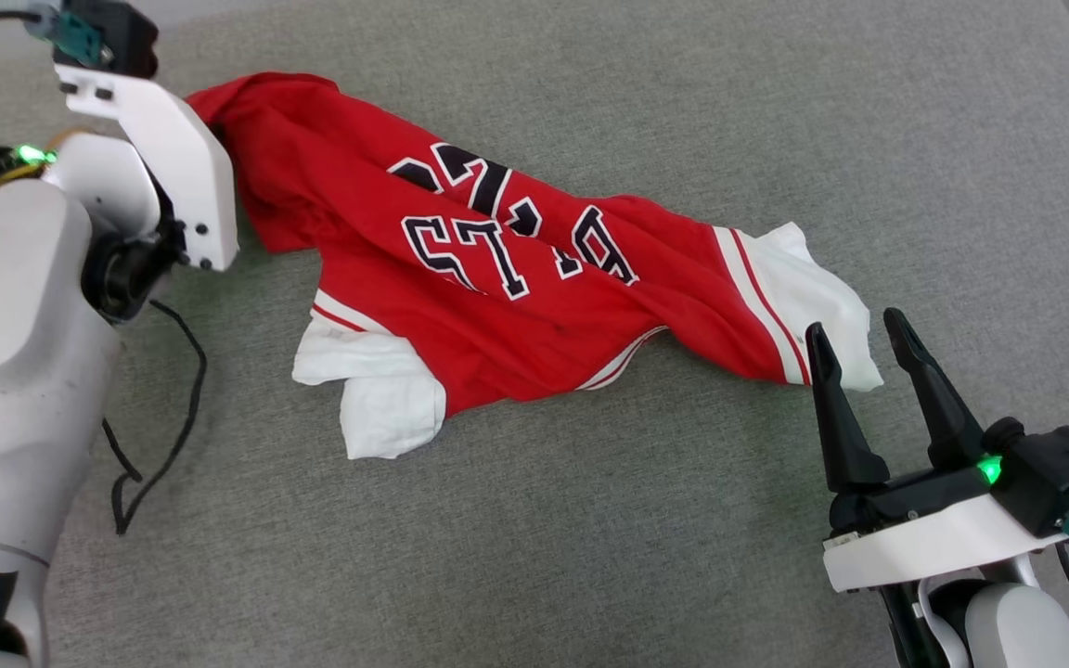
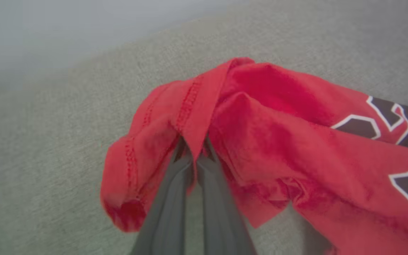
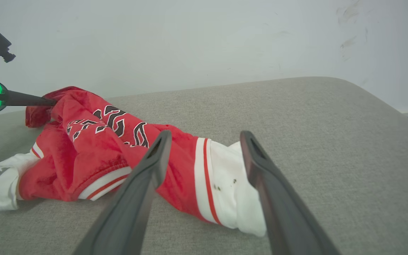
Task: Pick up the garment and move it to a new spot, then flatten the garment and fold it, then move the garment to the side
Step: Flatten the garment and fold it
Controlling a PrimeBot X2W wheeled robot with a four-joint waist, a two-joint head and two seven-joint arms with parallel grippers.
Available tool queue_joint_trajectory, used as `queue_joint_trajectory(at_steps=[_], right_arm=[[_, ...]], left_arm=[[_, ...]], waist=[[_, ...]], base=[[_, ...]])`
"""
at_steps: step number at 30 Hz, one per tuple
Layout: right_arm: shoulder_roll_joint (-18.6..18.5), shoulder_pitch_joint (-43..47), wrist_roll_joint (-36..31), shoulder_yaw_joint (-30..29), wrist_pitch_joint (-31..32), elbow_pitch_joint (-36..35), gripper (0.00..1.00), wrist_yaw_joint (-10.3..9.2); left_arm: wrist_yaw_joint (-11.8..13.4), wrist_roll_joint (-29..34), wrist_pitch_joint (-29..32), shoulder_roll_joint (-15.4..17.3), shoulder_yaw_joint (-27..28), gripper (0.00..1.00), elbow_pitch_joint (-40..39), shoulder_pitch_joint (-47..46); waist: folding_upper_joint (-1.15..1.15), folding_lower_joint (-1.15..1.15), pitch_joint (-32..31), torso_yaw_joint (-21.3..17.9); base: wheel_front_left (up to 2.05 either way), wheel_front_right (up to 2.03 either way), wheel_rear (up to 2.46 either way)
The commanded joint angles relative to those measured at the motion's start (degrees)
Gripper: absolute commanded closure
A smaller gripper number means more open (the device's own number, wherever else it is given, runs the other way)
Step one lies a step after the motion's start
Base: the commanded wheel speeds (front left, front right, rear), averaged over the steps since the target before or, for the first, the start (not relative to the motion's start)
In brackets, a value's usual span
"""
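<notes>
The garment (image 1: 516, 306), a red jersey shirt with black white-outlined lettering and white sleeves, lies crumpled across the grey surface. My left gripper (image 2: 194, 150) is shut on a stitched red hem fold at the garment's far left end (image 2: 278, 134). In the head view its fingers are hidden behind the white left wrist (image 1: 173, 158). My right gripper (image 1: 857, 323) stands open at the garment's right end, its fingertips beside the white sleeve (image 1: 822, 297). In the right wrist view the right gripper (image 3: 205, 134) frames that sleeve (image 3: 232, 184), with nothing between the fingers.
A grey padded fabric surface (image 1: 590, 520) carries everything. A black cable (image 1: 163, 417) loops on it beside the left arm. A pale wall (image 3: 204, 35) rises behind, and the surface's rounded edge (image 3: 384, 102) falls away at the right.
</notes>
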Motion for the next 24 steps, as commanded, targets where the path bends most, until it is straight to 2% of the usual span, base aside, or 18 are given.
queue_joint_trajectory(at_steps=[1, 2, 3, 5, 6, 13, 19, 24], right_arm=[[0.13, -1.0, -0.38, 0.2, -0.43, 0.03, 0.0, -0.03], [0.13, -1.3, -0.47, 0.33, -0.47, 0.0, 0.0, -0.03], [0.13, -1.42, -0.77, 0.31, -0.45, -0.09, 0.0, -0.03], [0.13, -1.29, -1.37, 0.2, -0.16, -0.27, 0.0, -0.03], [0.13, -1.36, -1.77, 0.13, 0.04, -0.47, 0.0, -0.03], [0.12, -0.49, -4.14, -0.98, 2.59, -2.67, 0.0, -0.02], [0.13, 1.45, -5.89, -2.59, 5.42, -5.22, 0.0, -0.03], [0.12, 3.27, -6.38, -3.59, 7.29, -6.88, 0.0, -0.03]], left_arm=[[-0.49, -0.75, 0.55, -0.52, -0.19, 1.0, 1.47, 0.19], [-0.92, -1.34, 1.19, -0.82, -0.22, 1.0, 2.84, 0.53], [-1.03, -1.89, 1.47, -1.26, -0.26, 0.91, 3.81, 0.67], [-1.44, -2.87, 1.35, -2.38, -0.27, 0.13, 5.13, 0.86], [-1.76, -2.86, 0.6, -2.58, -0.45, 0.0, 5.44, 0.91], [-2.32, -2.38, -9.66, -4.07, -0.16, 0.0, 5.12, 2.6], [0.43, -1.04, -20.23, -5.67, 0.14, 0.0, 1.99, 7.63], [2.28, -0.7, -24.19, -6.41, -0.29, 0.0, -2.34, 13.28]], waist=[[0.0, -0.01, 0.08, -0.17], [0.0, -0.01, -0.13, -0.09], [0.0, -0.01, -0.43, 0.08], [0.0, -0.01, -1.18, 0.63], [0.0, -0.01, -1.58, 0.96], [0.0, -0.01, -5.81, 4.65], [0.0, -0.01, -9.88, 8.97], [0.0, -0.01, -12.6, 11.92]], base=[[0.0, 0.0, 0.0], [0.0, 0.0, 0.0], [0.0, 0.0, 0.0], [0.0, 0.0, 0.0], [0.0, 0.0, 0.0], [0.0, 0.0, 0.0], [0.0, 0.0, 0.0], [0.0, 0.0, 0.0]])
